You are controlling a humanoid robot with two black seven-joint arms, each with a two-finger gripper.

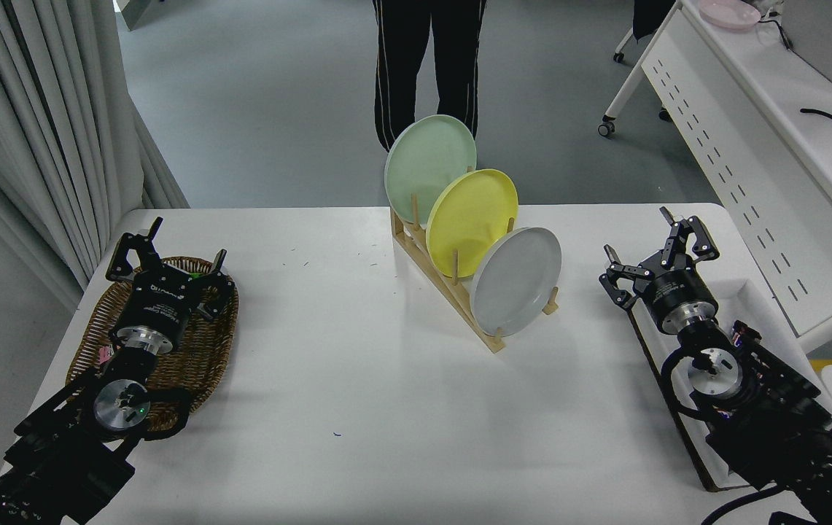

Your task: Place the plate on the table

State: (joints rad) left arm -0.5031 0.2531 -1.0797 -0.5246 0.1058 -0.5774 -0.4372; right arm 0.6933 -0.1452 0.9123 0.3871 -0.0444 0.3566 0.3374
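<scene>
The pale grey-white plate (516, 281) stands on edge in the front slot of a wooden rack (459, 299) at the middle of the white table (357, 379). A yellow plate (471, 221) and a mint-green plate (429, 168) stand behind it in the same rack. My right gripper (649, 244) is open and empty, to the right of the grey plate and apart from it. My left gripper (168, 244) is open and parked over a wicker basket at the lower left.
The wicker basket (197, 350) lies at the table's left. A white tray (744, 299) with wrapped snacks sits under my right arm. A person's legs (426, 58) stand beyond the far edge. A white perforated-panel desk (751, 146) stands at the right.
</scene>
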